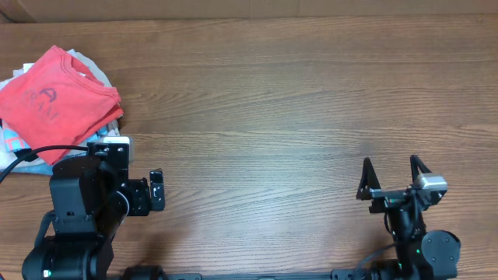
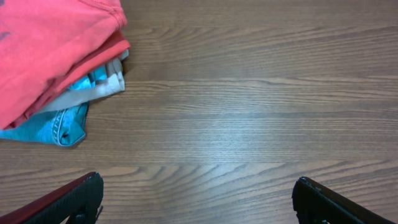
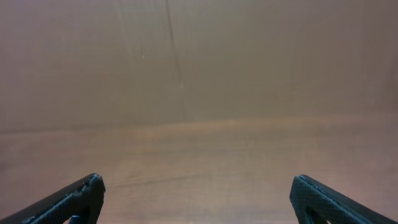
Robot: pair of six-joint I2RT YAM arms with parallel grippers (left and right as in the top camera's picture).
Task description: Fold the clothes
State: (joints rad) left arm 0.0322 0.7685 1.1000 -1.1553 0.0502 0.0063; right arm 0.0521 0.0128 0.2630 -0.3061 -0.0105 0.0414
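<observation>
Left wrist view, coral-red T-shirt ahead-left of left gripper, untouched

The shirt on top of the pile, upper left of the frame, is coral red with a faint greyish logo on it. Peeking out underneath is a light blue garment, with a white-grey layer between them. The tabletop is medium brown woodgrain with darker streaks running across. The left gripper and the right gripper are both black, though one finger of the left shows a reddish sheen in its wrist view.
</observation>
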